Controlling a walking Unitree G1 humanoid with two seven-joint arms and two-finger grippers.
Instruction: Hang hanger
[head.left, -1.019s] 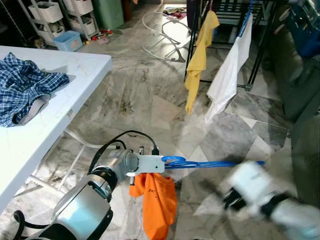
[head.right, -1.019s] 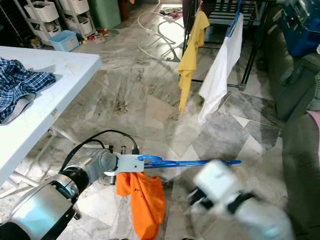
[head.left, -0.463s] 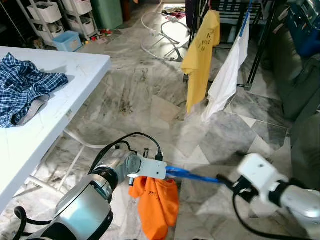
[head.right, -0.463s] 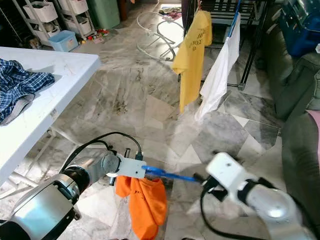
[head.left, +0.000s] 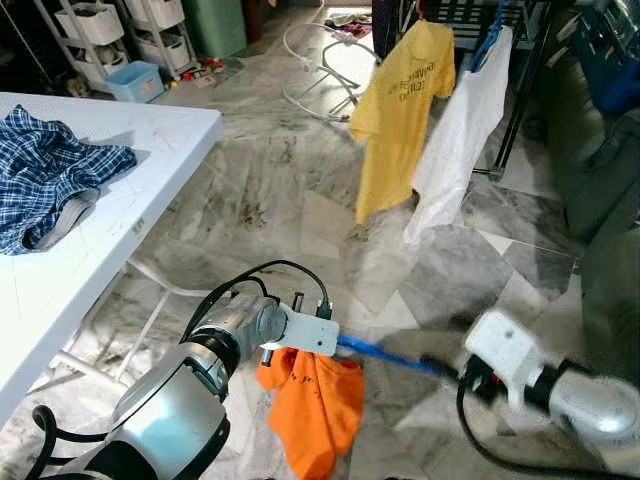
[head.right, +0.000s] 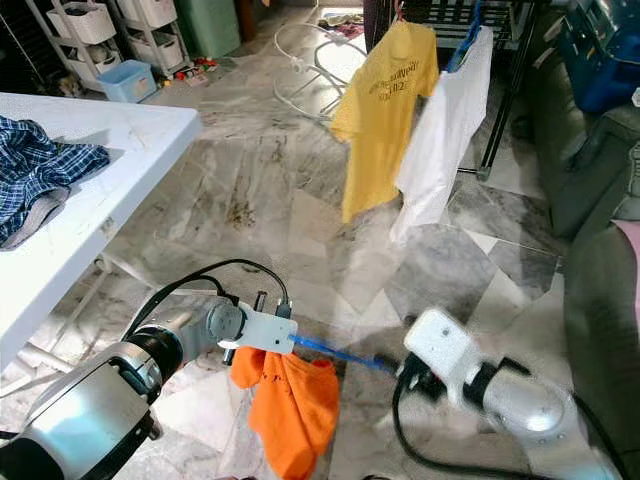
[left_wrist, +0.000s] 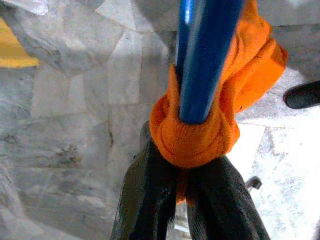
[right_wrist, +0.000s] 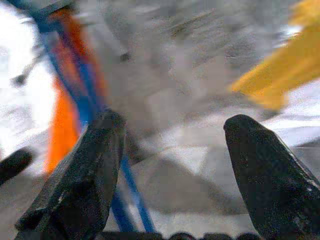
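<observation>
Your left gripper is closed on the orange shirt where it wraps the blue hanger, low above the marble floor. Your right gripper has its fingers wide apart, one finger just beside the hanger's bar. Farther away, a yellow shirt and a white cloth hang on the drying rack. A white table stands at your left
</observation>
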